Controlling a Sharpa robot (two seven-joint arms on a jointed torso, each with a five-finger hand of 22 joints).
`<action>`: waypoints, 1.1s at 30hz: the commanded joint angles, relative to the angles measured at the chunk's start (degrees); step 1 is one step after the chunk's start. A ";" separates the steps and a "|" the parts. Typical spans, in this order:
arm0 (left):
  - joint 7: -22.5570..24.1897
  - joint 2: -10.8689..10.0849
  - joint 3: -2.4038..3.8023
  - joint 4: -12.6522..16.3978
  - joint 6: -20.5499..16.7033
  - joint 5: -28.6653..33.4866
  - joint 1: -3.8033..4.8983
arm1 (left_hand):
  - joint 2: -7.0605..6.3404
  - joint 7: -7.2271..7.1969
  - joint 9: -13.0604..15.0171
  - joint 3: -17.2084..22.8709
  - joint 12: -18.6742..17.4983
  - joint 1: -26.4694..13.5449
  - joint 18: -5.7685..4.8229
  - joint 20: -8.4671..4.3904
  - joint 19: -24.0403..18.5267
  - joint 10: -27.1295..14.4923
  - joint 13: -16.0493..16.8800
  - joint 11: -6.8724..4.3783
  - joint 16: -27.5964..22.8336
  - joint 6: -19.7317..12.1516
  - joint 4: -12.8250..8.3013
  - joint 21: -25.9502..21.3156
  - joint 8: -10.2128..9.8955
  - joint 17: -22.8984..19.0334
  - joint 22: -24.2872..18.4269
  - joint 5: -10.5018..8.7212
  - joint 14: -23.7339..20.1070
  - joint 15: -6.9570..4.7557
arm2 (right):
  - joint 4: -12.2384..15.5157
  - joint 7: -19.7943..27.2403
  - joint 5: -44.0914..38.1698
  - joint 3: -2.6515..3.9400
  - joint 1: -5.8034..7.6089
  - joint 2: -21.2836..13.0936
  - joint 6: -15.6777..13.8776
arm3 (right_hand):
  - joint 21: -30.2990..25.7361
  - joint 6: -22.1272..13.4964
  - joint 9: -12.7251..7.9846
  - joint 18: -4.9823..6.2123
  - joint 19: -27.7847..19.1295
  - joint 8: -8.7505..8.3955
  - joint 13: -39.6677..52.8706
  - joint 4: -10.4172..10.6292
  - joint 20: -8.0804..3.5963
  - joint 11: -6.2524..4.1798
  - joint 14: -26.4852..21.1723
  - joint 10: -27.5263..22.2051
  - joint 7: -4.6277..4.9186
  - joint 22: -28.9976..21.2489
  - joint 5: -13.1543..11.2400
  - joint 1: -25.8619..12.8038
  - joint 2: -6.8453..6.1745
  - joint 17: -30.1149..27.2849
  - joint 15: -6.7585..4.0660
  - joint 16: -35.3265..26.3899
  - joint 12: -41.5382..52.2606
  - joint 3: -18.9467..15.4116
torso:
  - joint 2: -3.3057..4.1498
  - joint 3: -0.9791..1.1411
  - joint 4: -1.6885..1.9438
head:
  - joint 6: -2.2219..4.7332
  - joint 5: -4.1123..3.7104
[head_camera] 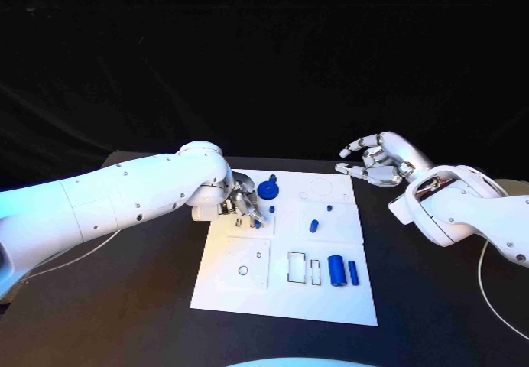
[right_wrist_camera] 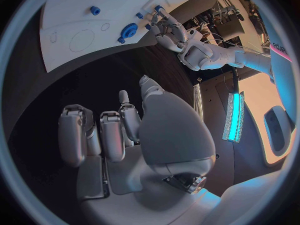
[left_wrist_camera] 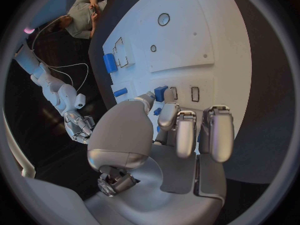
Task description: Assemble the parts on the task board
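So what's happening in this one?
The robot is assembling small blue parts on the white task board. Its left hand is down on the board's upper left area, fingers at a small blue part beside a blue gear-like piece. The right hand hovers past the board's far right corner, holding nothing. Two blue cylinders lie lower right.

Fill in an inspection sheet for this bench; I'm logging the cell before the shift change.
Surface: black table, bare around the board.
Job's things: white task board mid-table; blue gear-like part near its far left corner; small blue parts mid-board; two blue cylinders side by side near its right edge.
Clutter: nothing seen.
Hands: left hand over the board's far left, fingertips at a small blue part; whether it grips is unclear. Right hand raised beyond the board's far right corner, fingers curled, holding nothing.
Cables: thin pale cable on the table at right.
Surroundings: dark backdrop.
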 commanded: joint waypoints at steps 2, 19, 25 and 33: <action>-0.04 0.24 -0.01 -0.25 1.42 0.42 -0.01 | -0.61 0.02 0.16 1.12 -0.35 0.27 -0.73 -0.21 1.15 -0.34 -0.10 0.07 0.20 0.08 0.04 0.28 -0.35 15.09 3.54 0.08 6.05 -0.07 | 0.06 0.45 -0.13 0.00 -0.05 0.00 0.43 | -0.18 -0.44 0.07 1.16 -0.31 0.32 2.62 0.07 -0.26 -0.02 3.05 -0.28 0.08 7.74 0.40 -0.01 -0.52 2.01 -0.40 -0.22 -0.31 0.34 | 0.03 0.02 -0.01 | -0.03 0.01; 0.42 -0.10 -0.23 -0.25 -0.67 4.98 -0.08 | -4.41 -0.19 4.68 28.77 -1.18 -1.19 -0.73 -0.41 1.17 -0.03 -0.35 -0.32 0.20 -0.46 -9.93 0.22 0.48 15.09 3.77 0.69 6.05 -0.41 | 0.05 0.43 -0.11 -0.02 -0.05 -0.07 0.53 | -0.46 -0.41 0.09 1.22 -0.46 0.40 2.55 0.10 -0.27 -0.03 3.03 -0.30 0.07 7.56 0.45 -0.08 -0.55 1.89 -0.41 -0.29 -0.37 0.36 | 0.00 0.00 0.06 | -0.13 -0.19; 0.72 -1.02 -0.22 0.56 -2.64 7.83 -0.09 | -4.36 -0.16 5.97 32.23 -1.22 -2.41 -0.75 -0.29 1.19 0.25 -0.24 -0.27 0.20 -0.71 -12.71 0.24 1.36 15.09 3.86 1.41 6.05 -0.40 | 0.00 0.43 -0.11 -0.03 -0.05 -0.11 0.56 | -0.46 -0.41 0.09 1.22 -0.46 0.40 2.55 0.10 -0.27 -0.03 3.03 -0.30 0.07 7.56 0.45 -0.08 -0.55 1.89 -0.41 -0.29 -0.37 0.36 | 0.02 0.03 0.06 | -0.18 -0.27; 0.98 -3.17 0.05 3.19 -6.45 8.92 -0.08 | -4.62 -0.25 6.62 33.23 -1.40 -3.31 -0.73 -0.31 1.19 0.21 -0.52 -0.33 0.20 -0.47 -13.59 0.22 1.99 15.09 3.84 1.91 6.05 -0.42 | -0.06 0.43 -0.11 -0.05 -0.05 -0.24 0.60 | -0.45 -0.41 0.09 1.21 -0.43 0.44 2.55 0.11 -0.28 -0.04 3.03 -0.27 0.06 7.57 0.50 -0.12 -0.57 1.87 -0.42 -0.31 -0.36 0.36 | -0.04 0.05 0.17 | -0.12 -0.38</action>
